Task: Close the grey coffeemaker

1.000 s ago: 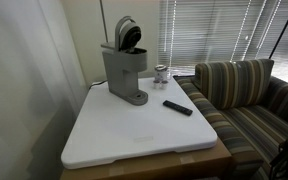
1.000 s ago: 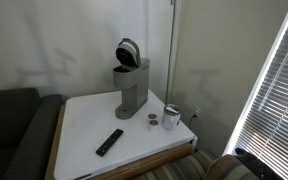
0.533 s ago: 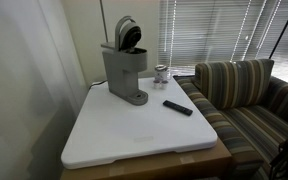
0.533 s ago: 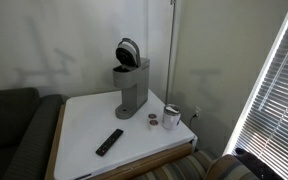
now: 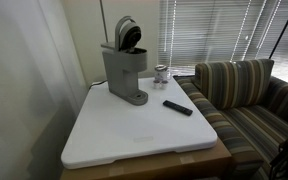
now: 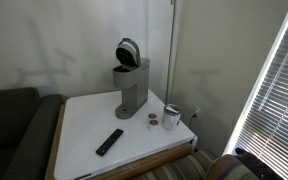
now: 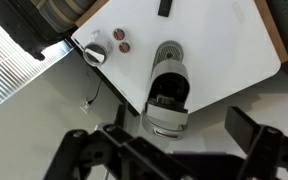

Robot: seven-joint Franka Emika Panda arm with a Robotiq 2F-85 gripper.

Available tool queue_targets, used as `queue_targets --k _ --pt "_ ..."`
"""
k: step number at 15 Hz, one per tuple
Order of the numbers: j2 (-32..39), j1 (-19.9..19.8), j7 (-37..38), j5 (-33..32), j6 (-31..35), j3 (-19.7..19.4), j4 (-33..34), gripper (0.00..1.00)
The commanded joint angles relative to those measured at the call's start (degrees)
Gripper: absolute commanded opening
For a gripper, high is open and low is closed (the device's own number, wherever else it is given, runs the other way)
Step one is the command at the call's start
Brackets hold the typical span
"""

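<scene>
The grey coffeemaker (image 5: pixel 124 72) stands at the back of the white table (image 5: pixel 134 135) with its rounded lid (image 5: pixel 128 33) raised upright and the dark inside showing. It shows the same in both exterior views (image 6: pixel 131 85). In the wrist view I look down on it (image 7: pixel 169 95), with the open lid toward me. My gripper (image 7: pixel 169 152) is high above and behind the machine, open and empty, its dark fingers spread at the bottom of the wrist view. The gripper does not show in either exterior view.
A flat black remote (image 5: pixel 177 107) lies on the table in front of the machine. A small container and two small coffee pods (image 6: pixel 153 121) sit beside it. A striped couch (image 5: pixel 249 100) adjoins the table. Window blinds (image 5: pixel 214 30) and a wall are behind.
</scene>
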Motion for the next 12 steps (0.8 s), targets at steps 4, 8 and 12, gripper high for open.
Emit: queue_targets --k 4,8,12 --pt "16.0 0.9 -1.0 -0.2 -3.2 1.4 21.5 1.00" --pt "23.6 1.5 1.7 -0.2 -3.3 1.0 30.9 1.00" --pt "22.3 1.4 1.6 0.0 -0.9 1.0 27.8 1.00"
